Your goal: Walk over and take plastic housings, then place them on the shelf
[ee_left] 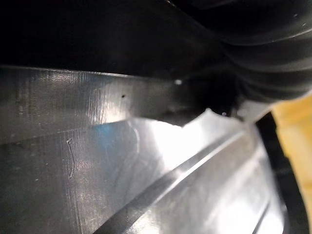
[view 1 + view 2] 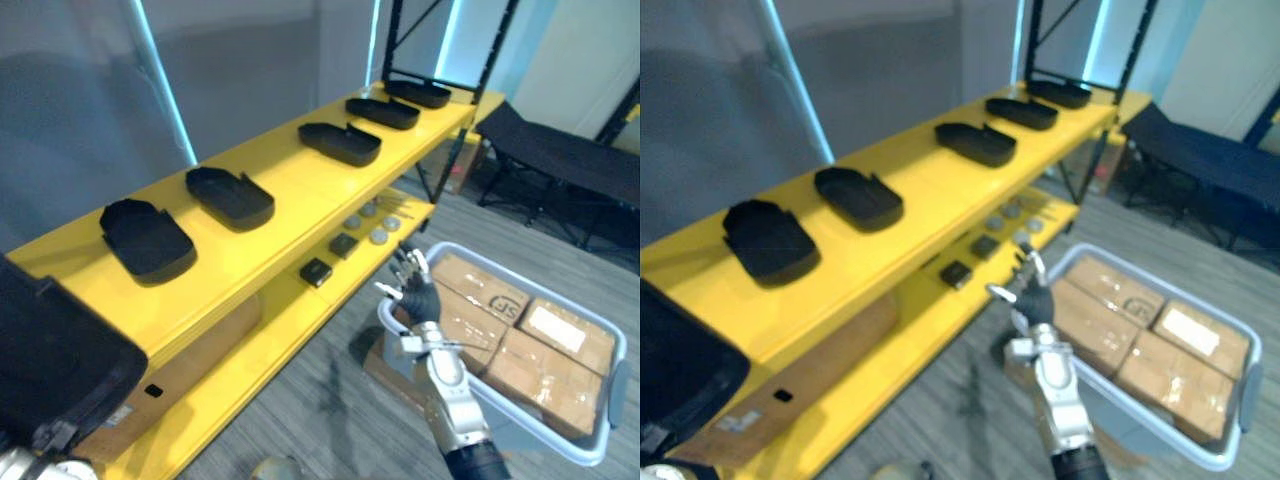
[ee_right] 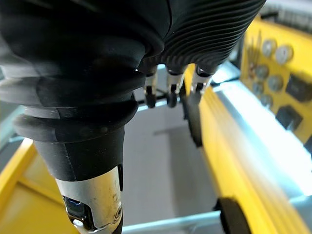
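Left eye view, for reference. Find five black plastic housings (image 2: 340,143) laid in a row along the top level of the yellow shelf (image 2: 290,190), well apart from one another. Find a sixth housing (image 2: 55,365) at the near end of that level, close to the camera (seen hard against the left hand (image 1: 273,53) in the left wrist view; cannot tell the grip, nor whether set down). Note small black blocks (image 2: 316,271) and grey discs (image 2: 378,237) on the lower level. Note the right hand (image 2: 418,295) raised by the shelf-side corner of a grey bin (image 2: 540,435) of cardboard boxes (image 2: 545,370): fingers (image 3: 150,90) straight, fully open, holding nothing.
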You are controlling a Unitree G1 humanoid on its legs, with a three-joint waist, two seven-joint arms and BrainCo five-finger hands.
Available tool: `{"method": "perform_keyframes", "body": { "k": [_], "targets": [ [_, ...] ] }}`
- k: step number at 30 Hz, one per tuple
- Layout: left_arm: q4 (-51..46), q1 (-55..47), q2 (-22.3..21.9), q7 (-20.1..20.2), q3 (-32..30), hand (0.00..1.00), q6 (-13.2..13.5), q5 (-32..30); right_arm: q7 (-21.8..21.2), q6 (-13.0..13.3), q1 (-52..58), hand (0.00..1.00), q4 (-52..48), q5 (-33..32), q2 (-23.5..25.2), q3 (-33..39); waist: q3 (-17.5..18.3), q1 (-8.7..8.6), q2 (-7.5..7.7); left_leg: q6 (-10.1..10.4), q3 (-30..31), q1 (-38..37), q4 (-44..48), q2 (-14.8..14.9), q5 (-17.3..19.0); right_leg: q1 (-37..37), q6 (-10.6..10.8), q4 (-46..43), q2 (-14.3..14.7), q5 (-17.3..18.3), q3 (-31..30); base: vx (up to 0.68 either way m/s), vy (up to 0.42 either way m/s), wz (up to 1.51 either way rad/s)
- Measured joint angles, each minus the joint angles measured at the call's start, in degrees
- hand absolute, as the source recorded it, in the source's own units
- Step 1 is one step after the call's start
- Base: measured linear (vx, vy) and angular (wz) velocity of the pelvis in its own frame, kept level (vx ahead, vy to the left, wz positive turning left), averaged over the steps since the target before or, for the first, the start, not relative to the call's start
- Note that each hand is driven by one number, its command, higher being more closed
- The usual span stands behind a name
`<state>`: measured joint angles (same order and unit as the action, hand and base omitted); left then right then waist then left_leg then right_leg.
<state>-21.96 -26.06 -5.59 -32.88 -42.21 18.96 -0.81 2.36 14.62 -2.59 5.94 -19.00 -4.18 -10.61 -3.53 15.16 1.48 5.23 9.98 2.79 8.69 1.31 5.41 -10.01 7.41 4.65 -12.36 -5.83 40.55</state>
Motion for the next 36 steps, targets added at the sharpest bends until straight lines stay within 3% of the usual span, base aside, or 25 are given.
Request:
{"method": "perform_keyframes", "body": {
  "k": [1, 2, 5, 7, 10, 12, 13, 14, 17, 18, 20, 23, 26, 27, 29, 31, 36],
  "targets": [
    [0.0, -0.8, -1.0, 0.0, -0.2, 1.0, 0.1, 0.0, -0.8, -0.9, 0.0, 0.0, 0.0, -0.1, 0.0, -1.1, -0.2, 0.0, 0.23, 0.0, -0.6, -0.5, 0.5, 0.1, 0.4, -0.2, -0.2, -0.1, 0.2, 0.2, -0.5, 0.01, 0.046, -0.26],
    [0.0, -1.4, -2.0, -0.1, -0.2, 1.0, 0.3, 0.0, -1.8, -2.2, 0.0, 0.0, 0.0, -0.8, 0.0, -2.2, -0.8, 0.0, -0.52, 0.1, -1.0, -0.7, 1.6, 0.4, 1.4, -0.5, -0.3, -0.9, 0.3, 0.9, -1.3, 0.0, 0.039, -0.24],
    [-0.8, -0.9, -1.5, 0.6, 0.7, 1.0, 1.3, -0.2, -3.7, -4.4, 0.7, 0.0, -0.2, -1.8, -0.1, -3.3, -1.5, -0.93, 0.08, -0.6, -0.7, -0.5, 2.8, 0.7, 2.4, -2.3, 0.0, -1.8, 0.4, 2.3, 1.1, -0.02, 0.002, 0.21],
    [-2.2, 0.4, -0.8, 2.6, 1.8, 1.0, 2.4, -0.2, -3.6, -4.4, 2.6, 0.0, -0.9, -1.6, -0.2, -2.5, -1.9, -2.41, 1.0, -1.4, -1.9, 1.1, 3.0, 1.1, 1.6, -3.9, 0.9, -2.1, -0.2, 3.0, 5.3, 0.0, -0.013, 1.08],
    [-3.5, 1.2, -0.6, 5.2, 3.1, 1.0, 3.5, 0.0, -3.2, -4.5, 4.3, 0.0, -1.1, -0.1, -0.8, -1.4, -2.5, -1.94, 1.3, -0.6, -2.3, 1.9, 1.7, 0.3, -0.3, -4.1, 1.7, -4.7, -1.9, 3.9, 8.0, 0.04, 0.079, 0.73],
    [-4.3, 1.7, -0.3, 6.6, 4.1, 1.0, 3.9, 0.5, -2.2, -4.1, 4.1, 0.0, -1.1, 0.9, -0.7, -0.6, -3.5, -2.02, 1.29, -0.9, -0.6, 1.9, 1.5, -1.0, -0.7, -4.0, 0.4, -8.0, -3.6, 5.8, 7.2, 0.05, 0.137, 0.49],
    [-4.5, 2.1, 0.2, 7.2, 5.3, 1.0, 4.0, 0.5, -2.1, -3.7, 4.1, 0.0, -1.2, 1.5, -0.6, 0.2, -4.3, -2.21, 1.09, -1.1, 0.4, 1.9, 1.5, -1.6, -0.8, -3.8, -0.5, -9.8, -4.4, 7.1, 4.7, 0.03, 0.122, 0.74],
    [-4.5, 3.1, 1.1, 8.3, 7.4, 1.0, 4.2, 0.5, -2.0, -3.3, 4.1, 0.0, -1.4, 1.7, -0.7, 1.7, -5.0, -3.43, 1.05, -1.4, 1.9, 2.0, 1.4, -2.5, -1.1, -3.6, -1.8, -12.5, -5.3, 8.1, 0.0, 0.05, 0.17, 0.81],
    [-4.6, 4.9, 3.7, 10.2, 10.7, 1.0, 4.3, 0.4, -1.2, -3.1, 4.4, 0.0, -2.1, 1.9, -0.7, 4.0, -5.0, -4.19, 1.17, -1.3, 4.0, 2.1, -0.1, -3.0, -2.4, -1.6, -2.6, -17.1, -6.0, 8.6, -8.2, 0.04, 0.085, 0.56],
    [-4.6, 5.7, 5.4, 11.1, 12.2, 1.0, 4.2, 0.4, -1.1, -3.0, 4.7, 0.0, -3.3, 2.4, -0.7, 5.0, -5.0, -5.19, 1.5, -1.2, 5.6, 2.0, -0.8, -3.2, -3.3, -0.8, -2.7, -18.6, -6.0, 8.8, -10.8, 0.09, -0.013, 0.61],
    [-4.5, 7.2, 7.5, 12.0, 14.5, 1.0, 4.1, 0.4, -1.3, -1.7, 4.7, 0.0, -4.2, 2.9, -0.9, 6.3, -5.2, -6.52, 1.87, -1.2, 7.0, 2.4, -1.3, -3.7, -4.5, 0.1, -2.9, -20.7, -6.1, 10.0, -13.7, 0.07, -0.05, 0.53],
    [-3.4, 9.6, 9.4, 13.0, 17.8, 1.0, 3.3, 0.5, -2.8, -0.7, 4.1, 0.0, -5.1, 2.9, -1.5, 7.5, -5.9, -6.59, 2.24, -1.1, 6.7, 3.6, 0.6, -4.3, -4.6, -0.5, -2.9, -19.6, -6.1, 13.3, -15.6, 0.01, -0.096, 0.16],
    [-3.0, 10.2, 9.4, 12.9, 20.7, 1.0, 3.3, 0.5, -4.0, 0.4, 3.8, 0.0, -5.1, 2.9, -3.1, 8.7, -8.6, -6.89, -0.72, 0.1, 6.4, 4.1, 1.4, -2.2, -5.3, -1.1, -2.3, -17.6, -3.3, 13.8, -15.8, -0.12, -0.081, -0.1],
    [-2.7, 10.2, 9.4, 12.8, 21.0, 1.0, 3.3, 0.5, -4.1, 0.4, 3.9, 0.0, -5.1, 2.9, -3.1, 9.0, -8.8, -6.93, -0.97, 0.3, 6.3, 4.3, 1.3, -1.8, -5.5, -1.1, -1.7, -17.2, -3.0, 14.3, -15.8, -0.16, -0.099, -0.17],
    [-1.1, 10.0, 9.1, 12.4, 21.1, 1.0, 3.2, 0.9, -4.9, 0.5, 4.3, 0.0, -5.2, 2.8, -3.0, 9.1, -10.1, -7.97, -1.02, 1.8, 5.3, 4.2, 0.4, -0.8, -6.3, -1.2, 1.7, -16.0, -2.3, 17.5, -17.2, -0.17, -0.127, -0.15],
    [-0.3, 8.8, 7.6, 11.8, 22.0, 1.0, 2.6, 0.8, -5.3, 1.1, 6.0, 0.0, -5.2, 2.8, -2.8, 9.4, -11.0, -9.18, -2.13, 2.3, 5.1, 3.8, -0.1, 0.8, -6.6, -0.8, 1.2, -16.8, -1.1, 18.3, -17.4, -0.22, -0.104, -0.09],
    [0.2, 5.9, 6.7, 9.5, 22.8, 1.0, 2.1, 0.0, -8.4, 3.4, 9.3, 0.0, -5.5, 1.7, -2.3, 9.4, -11.0, -9.61, -2.03, 1.8, 1.4, 3.5, 0.4, 1.9, -6.5, 0.1, 1.7, -19.3, -1.9, 19.8, -18.7, -0.11, -0.005, -0.1]
  ]
}}
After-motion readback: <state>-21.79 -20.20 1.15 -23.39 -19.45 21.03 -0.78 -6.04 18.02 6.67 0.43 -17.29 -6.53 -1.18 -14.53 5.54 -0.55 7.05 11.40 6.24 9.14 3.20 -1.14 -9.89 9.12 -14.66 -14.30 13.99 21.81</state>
